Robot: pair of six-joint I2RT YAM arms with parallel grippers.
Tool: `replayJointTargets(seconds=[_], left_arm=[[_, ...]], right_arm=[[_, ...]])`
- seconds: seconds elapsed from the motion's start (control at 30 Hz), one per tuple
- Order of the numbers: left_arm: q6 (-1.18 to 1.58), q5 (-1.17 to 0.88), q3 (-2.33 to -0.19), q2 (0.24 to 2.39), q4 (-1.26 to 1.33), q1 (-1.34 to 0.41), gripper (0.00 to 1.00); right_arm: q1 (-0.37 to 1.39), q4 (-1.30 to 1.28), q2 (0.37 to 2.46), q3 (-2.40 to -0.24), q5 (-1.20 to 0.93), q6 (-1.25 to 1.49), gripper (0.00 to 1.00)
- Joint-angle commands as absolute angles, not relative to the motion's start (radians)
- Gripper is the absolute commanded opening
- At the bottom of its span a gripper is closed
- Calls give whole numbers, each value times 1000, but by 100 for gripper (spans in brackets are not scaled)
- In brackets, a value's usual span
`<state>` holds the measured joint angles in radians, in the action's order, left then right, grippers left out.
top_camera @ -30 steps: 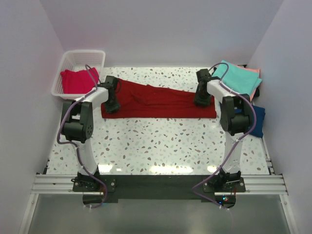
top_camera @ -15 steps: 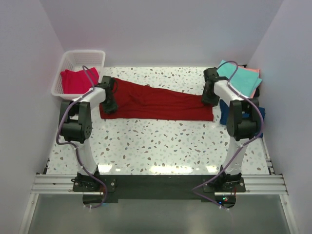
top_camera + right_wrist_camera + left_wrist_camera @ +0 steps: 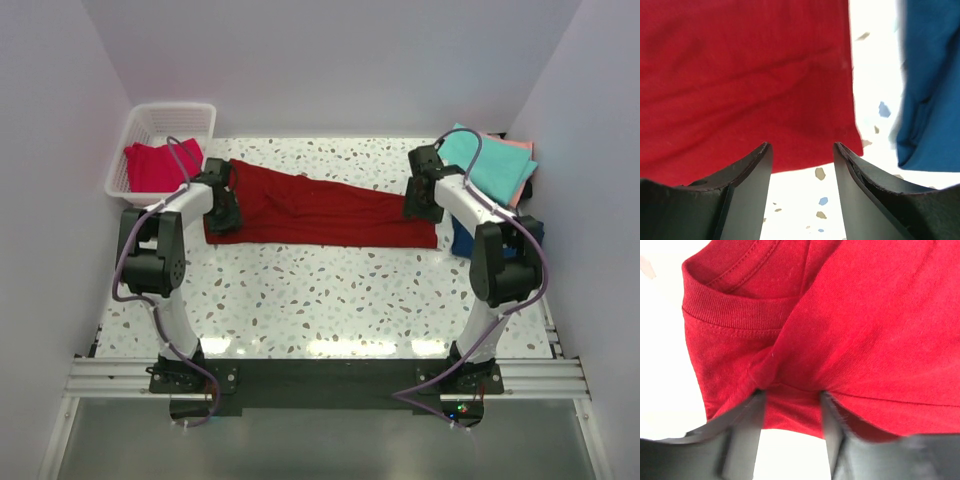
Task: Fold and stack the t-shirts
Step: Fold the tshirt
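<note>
The left gripper [image 3: 792, 395] is sitting low over the collar end of the dark red t-shirt [image 3: 320, 208], its fingers standing part-way apart with a pucker of cloth bunching between them; whether they are pinching that cloth or only straddling it, I cannot tell. The right gripper [image 3: 802, 150] is hovering over the opposite end with its jaws about half open and gripping nothing, the shirt's hem and bare table [image 3: 330, 290] showing in the gap. Between the two, the dark red shirt is lying as a long, narrow band across the far part of the table, so it is looking lengthwise-folded but not yet folded short. Just beside the right gripper the navy t-shirt [image 3: 930, 85] is lying, and behind it the teal t-shirt [image 3: 490, 160] is resting folded on the salmon pink one [image 3: 522, 148]. The pinkish-red t-shirt [image 3: 155, 168] is waiting crumpled in the white basket [image 3: 170, 108]. I am judging the task roughly midway: this shirt needs finishing and stacking, then the basket one.
</note>
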<state>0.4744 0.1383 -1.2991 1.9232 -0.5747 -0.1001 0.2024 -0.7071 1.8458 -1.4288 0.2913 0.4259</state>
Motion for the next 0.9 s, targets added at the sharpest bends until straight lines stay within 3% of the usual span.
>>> replayJointTargets(seconds=[0.0,0.4,0.87], left_arm=[[454,109,-1259,1852,-509,-87,61],[459,149,-1233,1802,-479,-87,62],[505,235,-1230,1828,-491,-87,61]], right_arm=[[215,-666,1862,-1367,241,449,56],[225,-597,1917,-1181,183,471,54],[331,-827,1784,-1000,233,568,50]])
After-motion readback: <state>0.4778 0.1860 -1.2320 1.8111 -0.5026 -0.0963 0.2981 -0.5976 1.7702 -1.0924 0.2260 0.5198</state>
